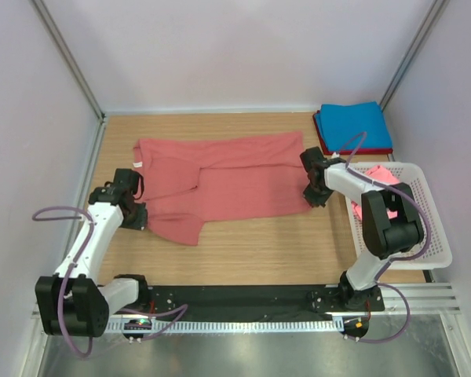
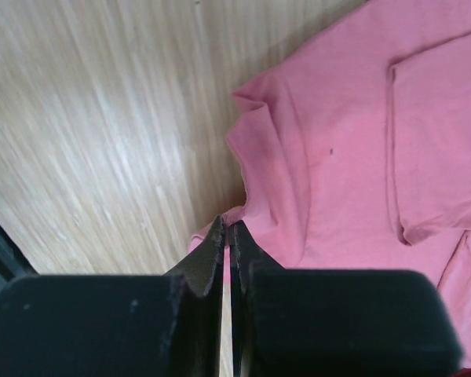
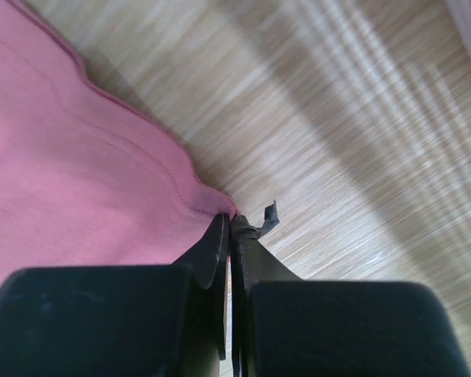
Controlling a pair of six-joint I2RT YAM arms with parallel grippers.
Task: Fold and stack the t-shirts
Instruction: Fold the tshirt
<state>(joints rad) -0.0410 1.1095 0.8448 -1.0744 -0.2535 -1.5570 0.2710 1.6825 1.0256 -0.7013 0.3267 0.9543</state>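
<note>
1. Plainly, the salmon-red shirt (image 1: 235, 177) is laid out flat in the middle of the table (image 1: 259, 255). Its long axis runs left to right across the front of both arms, and part of it is doubled over itself.
2. Its left end is met by the left gripper (image 1: 138, 210). The jaws are pressed together with cloth bunched at their tips, and from the wrist view a pinch on the edge is judged likely.
3. Its near-right corner is met by the right gripper (image 1: 314, 195). The jaws are pressed together at the hem corner, which appears to be caught between them.
4. Each end is served by the arm on its own side, and the body of the shirt lies between the two grippers. The coming fold is judged to need both ends lifted together and carried across the long axis.
5. Further out, a folded blue shirt (image 1: 353, 124) is stacked on a dark red shirt (image 1: 322, 141) at the far right corner. A pink shirt (image 1: 381, 174) is seen in the basket (image 1: 436, 236) at the right edge.
</note>
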